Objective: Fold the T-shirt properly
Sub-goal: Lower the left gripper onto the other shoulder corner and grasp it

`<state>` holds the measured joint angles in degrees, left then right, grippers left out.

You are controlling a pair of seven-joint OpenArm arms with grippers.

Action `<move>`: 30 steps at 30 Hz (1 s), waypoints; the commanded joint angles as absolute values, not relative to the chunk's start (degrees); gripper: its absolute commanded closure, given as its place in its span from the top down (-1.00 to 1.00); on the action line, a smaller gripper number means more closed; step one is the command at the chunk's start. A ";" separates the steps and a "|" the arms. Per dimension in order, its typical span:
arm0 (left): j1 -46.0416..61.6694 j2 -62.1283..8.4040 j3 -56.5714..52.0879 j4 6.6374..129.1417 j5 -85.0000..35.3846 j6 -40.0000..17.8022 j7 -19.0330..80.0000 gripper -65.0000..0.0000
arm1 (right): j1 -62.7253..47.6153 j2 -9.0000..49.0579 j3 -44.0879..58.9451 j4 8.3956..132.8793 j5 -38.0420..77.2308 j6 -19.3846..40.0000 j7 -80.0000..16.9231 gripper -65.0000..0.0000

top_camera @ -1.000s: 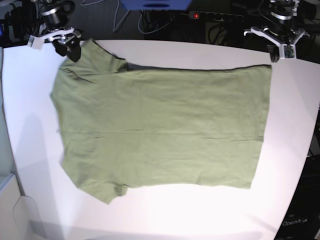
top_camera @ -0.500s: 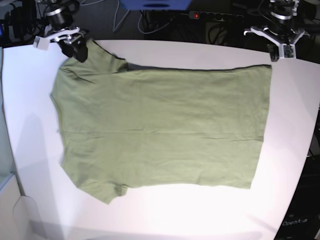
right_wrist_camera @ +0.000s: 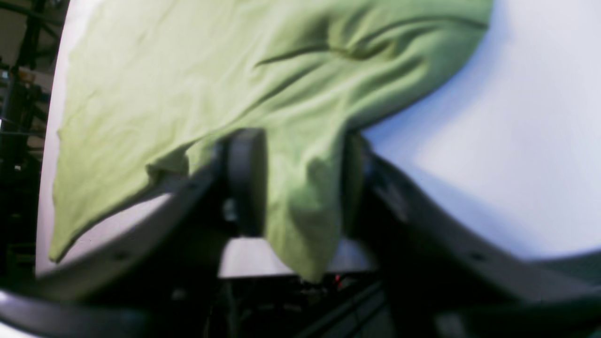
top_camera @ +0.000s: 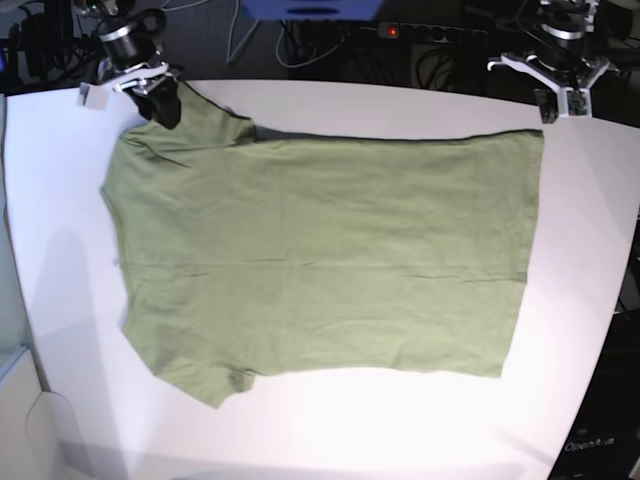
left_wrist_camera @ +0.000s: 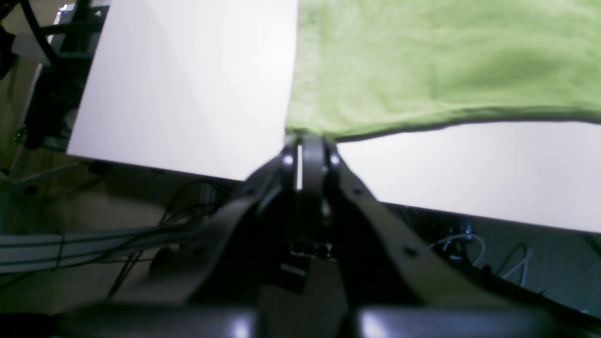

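The olive-green T-shirt (top_camera: 330,250) lies spread flat on the white table (top_camera: 60,200), sleeves to the left and hem to the right. My right gripper (top_camera: 165,108) is at the far left sleeve. In the right wrist view (right_wrist_camera: 300,145) its jaws stand apart with sleeve cloth (right_wrist_camera: 300,206) bunched between them and hanging toward the camera. My left gripper (top_camera: 560,103) hangs off the table's back right edge. In the left wrist view (left_wrist_camera: 307,141) it is shut, its tips at the shirt's far hem corner (left_wrist_camera: 319,126), with no cloth seen between them.
Behind the table's back edge are cables and a power strip with a red light (top_camera: 392,31). A blue object (top_camera: 310,8) sits at the top centre. The table's rounded right edge (top_camera: 615,300) lies close to the hem.
My right gripper has moved right along the back edge and onto the far sleeve. The left gripper and the shirt body have not moved.
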<state>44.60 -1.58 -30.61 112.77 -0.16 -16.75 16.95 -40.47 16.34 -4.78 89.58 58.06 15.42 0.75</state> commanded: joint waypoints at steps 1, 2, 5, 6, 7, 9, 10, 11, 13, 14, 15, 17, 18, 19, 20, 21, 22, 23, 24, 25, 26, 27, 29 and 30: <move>45.05 -1.89 -30.99 113.45 -0.31 -16.66 15.69 -0.98 | -41.10 16.84 -4.79 90.07 58.59 14.99 1.01 -0.50; 45.05 -1.89 -30.99 113.45 -0.31 -16.66 15.69 -0.98 | -41.10 16.84 -4.79 90.07 58.59 14.99 1.01 -0.60; 44.97 -1.98 -30.99 113.45 -0.31 -16.66 15.69 -0.98 | -41.10 16.84 -4.79 90.07 58.59 14.99 1.01 -0.82; 44.88 -2.15 -30.99 113.36 -0.57 -16.66 15.78 -0.98 | -41.10 16.84 -4.79 90.07 58.59 14.99 1.01 -0.86; 44.70 -2.24 -30.99 113.36 -0.66 -16.66 15.78 -0.98 | -41.10 16.84 -4.79 90.07 58.59 14.99 1.01 -0.89; 44.00 -2.24 -30.99 113.36 -0.75 -16.66 16.92 -0.98 | -41.10 16.92 -4.79 90.07 58.51 14.99 1.01 -0.92; 43.47 -2.24 -30.99 113.36 -0.75 -16.66 18.24 -0.98 | -41.10 16.92 -4.79 90.07 58.51 14.99 1.01 -0.92; 42.86 -2.33 -30.99 113.36 -0.75 -16.66 19.56 -0.98 | -41.10 16.92 -4.79 90.07 58.51 14.99 1.01 -0.92; 41.36 -2.42 -31.08 113.36 -0.75 -16.66 22.11 -0.89 | -41.10 16.92 -4.79 90.07 58.51 14.99 1.01 -0.92; 40.75 -2.42 -31.08 113.36 -0.75 -16.66 22.81 -0.80 | -41.10 16.92 -4.79 90.07 58.51 14.99 1.01 -0.92; 40.40 -2.42 -31.25 113.36 -0.84 -16.66 23.34 -0.66 | -41.10 16.92 -4.79 90.07 58.51 14.99 1.01 -0.92; 40.13 -1.98 -32.75 113.36 -0.92 -16.92 23.52 -0.34 | -41.10 16.92 -4.79 90.07 58.51 14.99 1.01 -0.92; 39.69 -1.80 -33.27 113.36 -1.01 -18.42 23.52 -0.18 | -41.10 16.92 -4.79 90.07 58.51 14.99 1.01 -0.92; 39.25 -1.45 -33.80 113.36 -1.45 -20.70 23.69 -0.08 | -41.10 16.92 -4.79 90.07 58.51 14.99 1.01 -0.92; 38.55 -0.92 -35.12 113.36 -2.24 -23.43 23.87 0.01 | -41.10 16.92 -4.79 90.07 58.51 14.99 1.01 -0.92; 37.93 -0.48 -36.79 113.36 -2.95 -25.89 23.96 0.05 | -41.10 16.92 -4.79 90.07 58.51 14.99 1.01 -0.92; 37.14 0.48 -38.81 113.36 -3.56 -28.44 23.96 0.06 | -41.10 16.92 -4.70 90.07 58.51 14.99 1.01 -0.92; 36.09 1.63 -40.92 113.27 -3.82 -30.81 24.22 0.06 | -41.10 16.92 -4.70 90.07 58.51 14.99 1.01 -0.92; 34.86 2.42 -42.86 113.19 -3.65 -33.01 25.54 0.06 | -41.10 16.92 -4.70 90.07 58.51 14.99 1.01 -0.92; 33.63 2.95 -44.26 112.84 -3.47 -34.77 27.12 0.06 | -41.10 16.92 -4.70 90.07 58.51 14.99 1.01 -0.92; 31.78 3.03 -45.76 112.22 -3.12 -36.70 29.32 0.06 | -41.10 16.92 -4.70 90.07 58.51 14.99 1.01 -0.92; 29.85 3.03 -47.25 111.16 -2.77 -38.55 31.78 0.06 | -41.10 16.92 -4.70 90.07 58.51 14.99 1.01 -0.92; 25.98 2.95 -49.98 108.70 -1.45 -40.00 36.53 0.06 | -41.10 16.92 -4.70 90.07 58.51 14.99 1.01 -0.92; 23.96 2.95 -51.47 106.95 -0.48 -40.00 38.29 0.06 | -41.10 16.92 -4.70 90.07 58.51 14.99 1.01 -0.92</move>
